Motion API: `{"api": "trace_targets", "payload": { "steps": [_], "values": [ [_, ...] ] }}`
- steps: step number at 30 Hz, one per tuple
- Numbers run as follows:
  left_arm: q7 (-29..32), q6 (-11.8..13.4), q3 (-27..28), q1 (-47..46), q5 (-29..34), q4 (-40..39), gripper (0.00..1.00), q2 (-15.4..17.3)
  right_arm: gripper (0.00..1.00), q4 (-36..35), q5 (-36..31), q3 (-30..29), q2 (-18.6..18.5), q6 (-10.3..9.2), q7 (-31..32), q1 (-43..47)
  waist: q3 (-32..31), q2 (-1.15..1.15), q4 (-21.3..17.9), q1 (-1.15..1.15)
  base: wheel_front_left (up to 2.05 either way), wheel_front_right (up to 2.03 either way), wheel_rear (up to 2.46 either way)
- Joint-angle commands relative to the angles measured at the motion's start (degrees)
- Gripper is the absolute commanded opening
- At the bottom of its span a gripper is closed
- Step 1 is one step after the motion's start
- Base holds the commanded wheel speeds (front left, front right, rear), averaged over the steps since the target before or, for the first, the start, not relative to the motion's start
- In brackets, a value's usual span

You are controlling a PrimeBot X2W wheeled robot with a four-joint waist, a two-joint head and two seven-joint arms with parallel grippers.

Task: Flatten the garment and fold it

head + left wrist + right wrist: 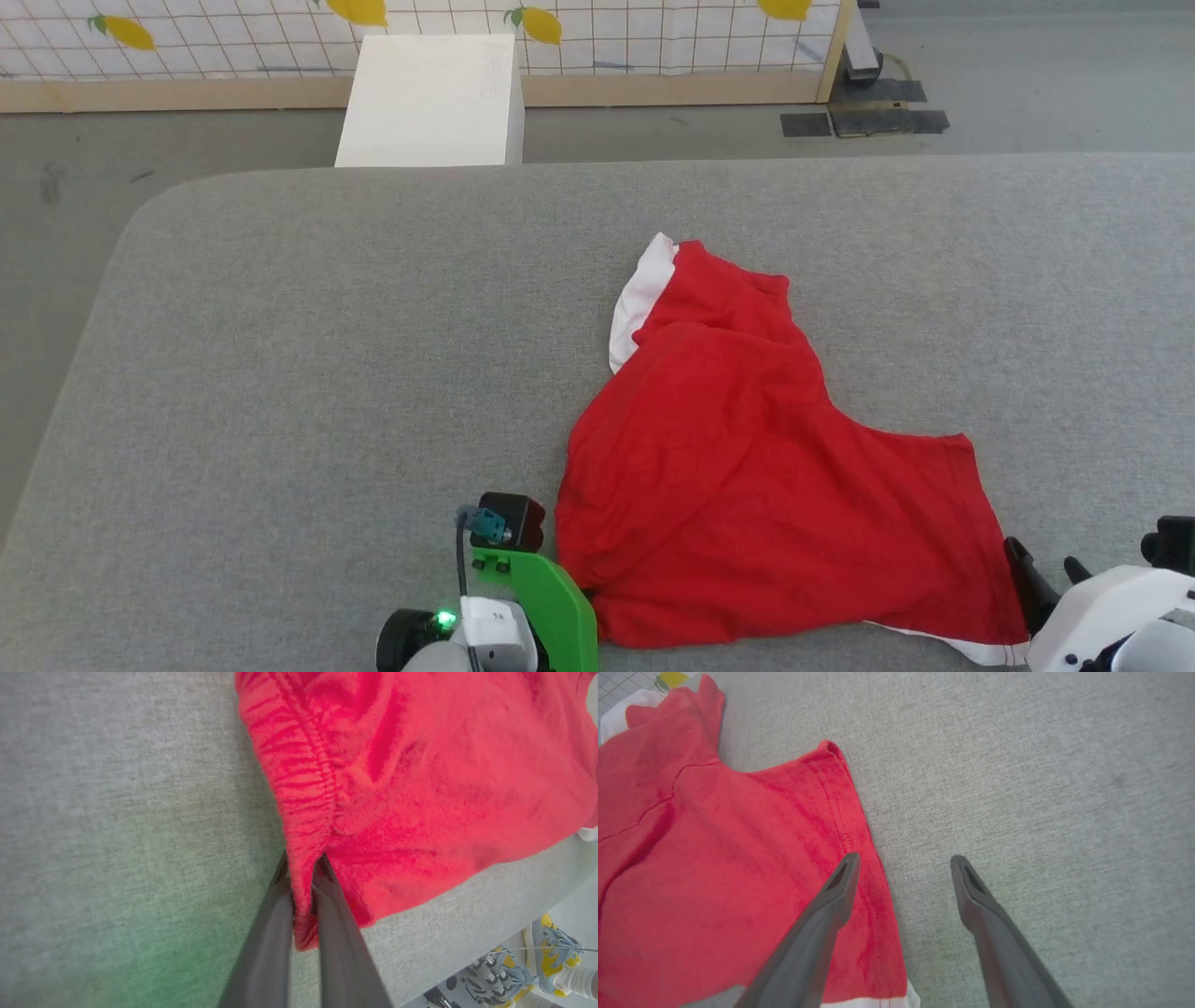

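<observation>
L claw pinching red shorts waistband edge, 7 o'clock corner. R claw spread, straddling hem at 4 o'clock.

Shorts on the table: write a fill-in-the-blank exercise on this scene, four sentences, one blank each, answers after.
1. The left gripper is ____ on an edge of the red shorts.
2. The right gripper is ____, one finger over the shorts, the other over bare table.
3. The shorts' trim is ____.
4. The table's cover is ____ in colour.

Missing words: shut; open; white; grey.
</observation>
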Motion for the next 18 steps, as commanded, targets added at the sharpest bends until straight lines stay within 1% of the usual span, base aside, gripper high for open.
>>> {"api": "trace_targets", "payload": {
  "steps": [1,4,6,9,12,15,18],
  "values": [
    [-0.3,-0.4,-0.2,0.5,-1.3,1.2,0.00,-0.6,1.00,-0.8,-0.7,0.2,0.0,-0.08,-0.1,-0.8,0.0,0.65,0.1,0.00,0.00,0.00,0.00],
    [-1.9,-0.7,0.7,1.1,-3.4,-0.4,0.00,-0.8,1.00,-2.5,-2.6,0.9,0.0,-0.08,0.5,-1.0,0.1,0.65,0.0,0.00,0.00,0.00,0.00],
    [-3.3,-0.4,1.6,1.8,-4.8,-2.6,0.00,-0.9,1.00,-3.6,-4.2,1.8,0.0,-0.08,1.6,-1.1,0.1,0.65,0.0,0.00,0.00,0.00,0.00],
    [-4.6,0.4,2.6,3.2,-5.9,-6.4,0.00,-1.0,1.00,-3.5,-6.7,3.1,0.0,-0.08,5.9,-0.9,0.1,0.65,0.3,0.00,0.00,0.00,0.00],
    [-4.7,1.0,2.8,4.4,-6.2,-10.3,0.00,-0.8,1.00,-3.5,-10.9,3.3,0.0,-0.08,10.6,-0.6,0.1,0.65,1.1,0.00,0.00,0.00,0.00],
    [-4.2,1.5,2.6,5.6,-6.6,-13.4,0.00,-0.8,1.00,-2.9,-11.9,3.6,0.0,-0.08,13.5,-0.5,0.3,0.65,1.8,0.00,0.00,0.00,0.00],
    [-3.7,1.8,2.1,6.4,-6.7,-15.2,0.00,-0.6,1.00,-1.1,-11.4,5.0,0.0,-0.08,17.0,-0.1,0.3,0.65,2.3,0.00,0.00,0.00,0.00]
  ]
}}
